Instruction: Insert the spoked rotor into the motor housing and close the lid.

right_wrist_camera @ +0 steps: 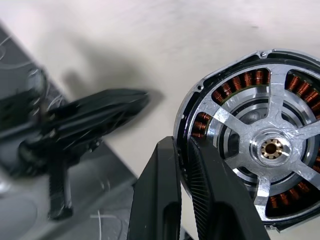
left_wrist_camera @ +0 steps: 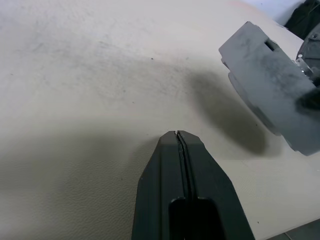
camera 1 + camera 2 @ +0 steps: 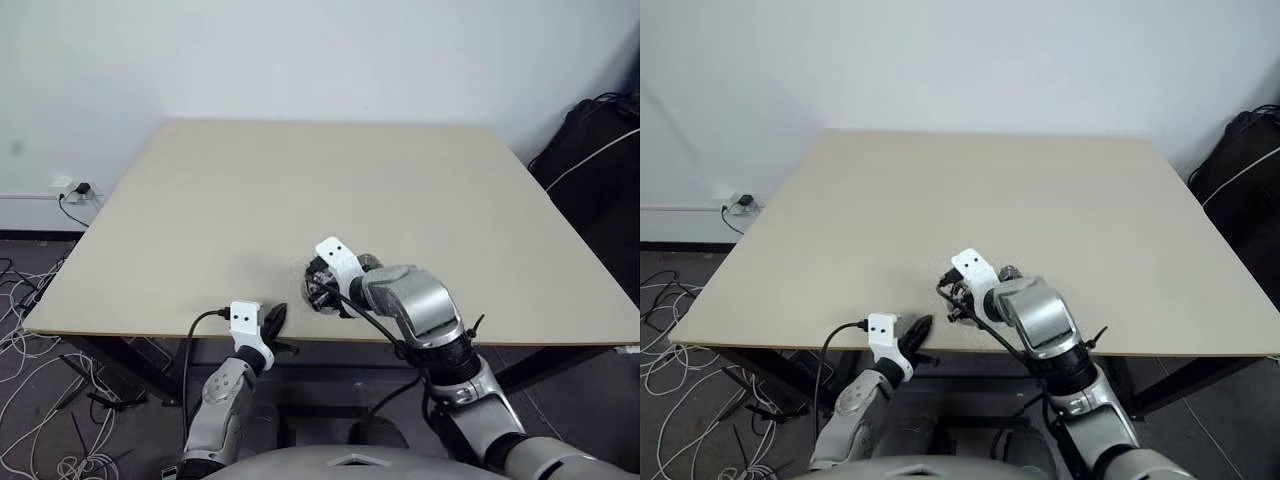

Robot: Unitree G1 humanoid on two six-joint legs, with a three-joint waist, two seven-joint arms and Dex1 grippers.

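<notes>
So nearest the robot you've got the left gripper parked right at the table's near edge, fingers pressed fully together with nothing in them. It's basically idle, nose pointing across toward the other arm.

Just past it, the right gripper is where the action is. Its two fingers are pinched down nearly shut on the rim of the housing, one finger on each face of the edge. In the right wrist view the disc runs off to one side of the jaws, its flat face turned toward the camera, so it's held edge-on by the rim rather than lying flat. The rotor already looks seated: silver spokes and brass-coloured hub sit over the copper windings.

The lid is what the next move needs, and I can't find it on the tabletop. The right arm is clearly the one on the part.

Further back, bare table and a white wall. No brand or readable text anywhere.
</notes>
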